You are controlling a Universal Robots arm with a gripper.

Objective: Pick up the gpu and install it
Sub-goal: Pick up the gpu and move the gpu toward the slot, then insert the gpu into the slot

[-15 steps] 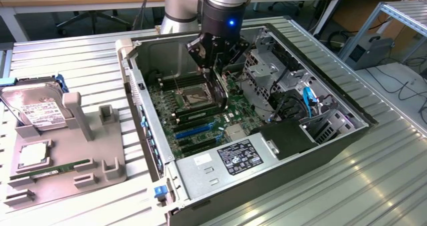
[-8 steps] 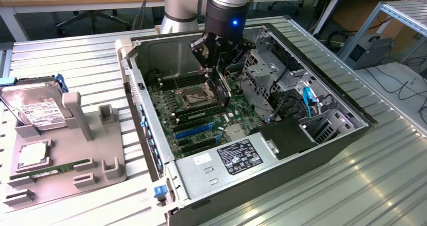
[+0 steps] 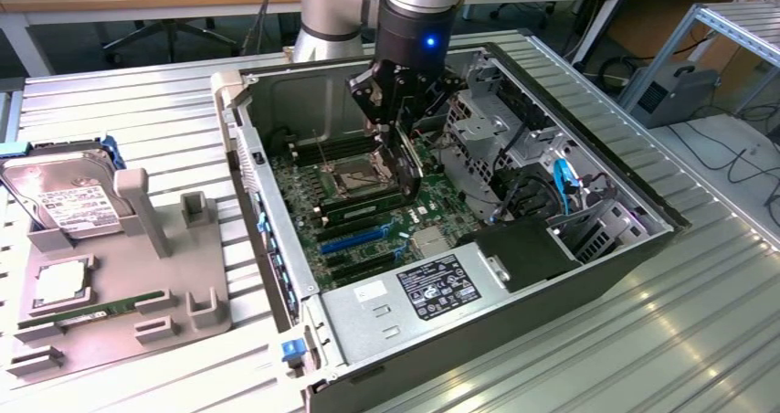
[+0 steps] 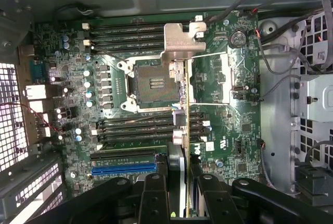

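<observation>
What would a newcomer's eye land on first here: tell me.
The open computer case in the middle draws the eye. The gripper reaches into it, gripping the gpu on edge over the green motherboard. At the exterior view's left, a hard drive leans in a grey holder.

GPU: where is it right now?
In the exterior view the gpu hangs on edge in the jaws, inside the open computer case, above the motherboard and just to the exterior view's right of the CPU socket.
</observation>
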